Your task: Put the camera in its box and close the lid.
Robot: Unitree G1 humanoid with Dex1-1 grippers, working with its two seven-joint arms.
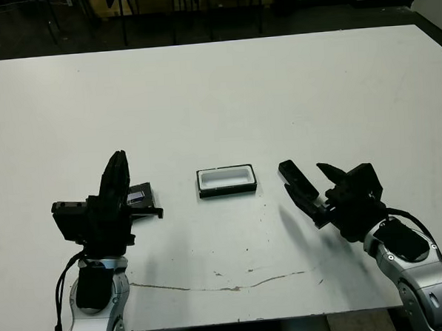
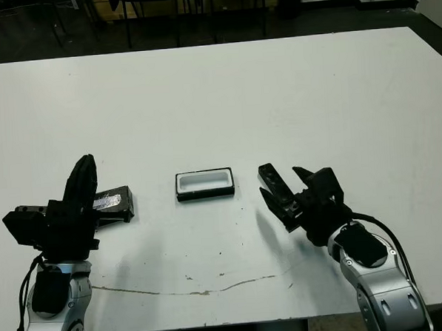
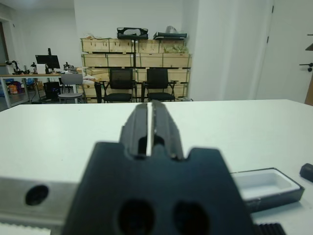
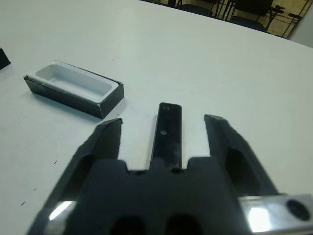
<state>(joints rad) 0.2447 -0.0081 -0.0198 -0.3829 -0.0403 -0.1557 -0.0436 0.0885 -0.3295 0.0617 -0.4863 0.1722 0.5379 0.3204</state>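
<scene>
Right gripper [image 4: 164, 128] hangs low over the table [image 1: 225, 98] at near right, its two black fingers [image 4: 105, 139] spread wide and holding nothing; the camera [image 4: 166, 134] lies flat on the table in the gap between them, touched by neither, its long axis running along the fingers. No writing readable on the camera, only two small dots on its glossy top (screws or ports, cannot tell which). Right forearm comes in from the near right corner, silver-grey shell, angled up and leftward toward the table's middle. Left gripper [image 1: 118, 178] at near left has its fingers [image 3: 159, 122] pressed almost together, a thin slit between them, nothing held; they point toward the far side, tilted upward. Left arm rises nearly straight from the near edge, cable looping along its left side. The lid [image 2: 113, 202] lies flat just right of the left gripper, partly hidden behind it, pale glare on its face, no label legible. The box [image 1: 227, 181] sits open, white lining up, near the table's middle between the two grippers, well apart from the camera. A faint cracked line [image 1: 227, 286] runs across the near table surface.
</scene>
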